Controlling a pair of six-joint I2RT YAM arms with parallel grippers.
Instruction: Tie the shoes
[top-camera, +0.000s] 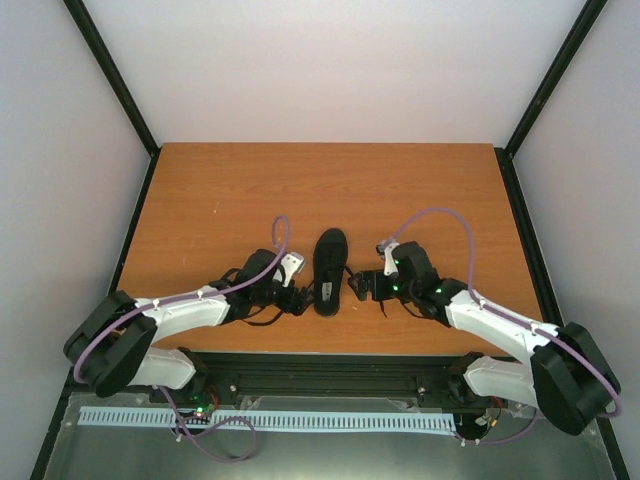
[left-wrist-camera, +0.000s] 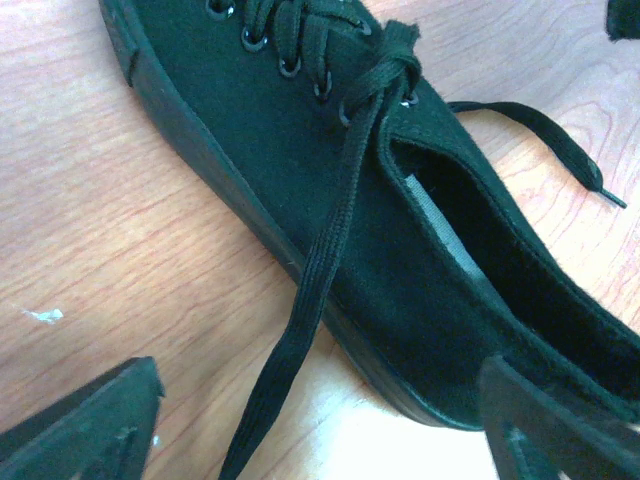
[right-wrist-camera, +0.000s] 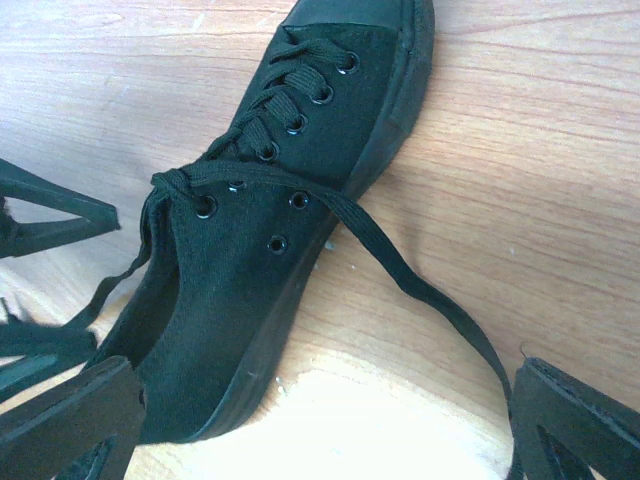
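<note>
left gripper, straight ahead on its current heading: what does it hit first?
The left gripper would likely meet the lace first: it runs down the wrist view between the open jaws. The shoe sits right behind it. Depth is unclear.

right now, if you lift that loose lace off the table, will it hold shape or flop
Probably floppy: the lace drapes limp over the side of the sneaker and bends where it meets the table. Flat and thin, it likely weighs little and could slip from a loose pinch.
</note>
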